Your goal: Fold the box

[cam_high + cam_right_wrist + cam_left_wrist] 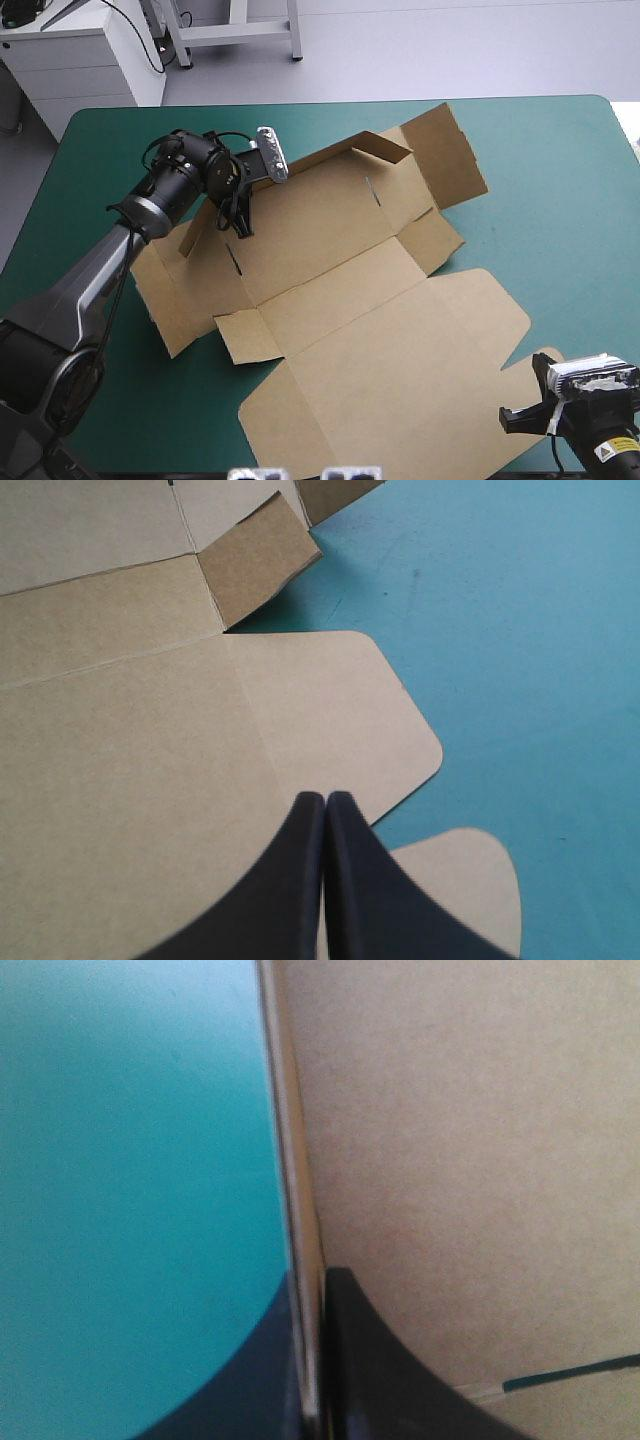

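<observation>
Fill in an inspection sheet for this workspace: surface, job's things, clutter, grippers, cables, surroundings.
Surface: teal-green cover, bare around the box.
Job's things: box, brown, mostly flat; left and far walls partly raised.
Clutter: nothing seen.
Grippers: left gripper shut on the box's raised far wall; right gripper shut, over the box's near right corner.
Cables: nothing seen lying on the cover.
Surroundings: white drawer cabinet and metal stand beyond the table's far edge.

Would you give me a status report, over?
Left gripper shut on the box, wall raised. Right gripper shut, empty, at its near right corner. Nothing in the way.
</observation>
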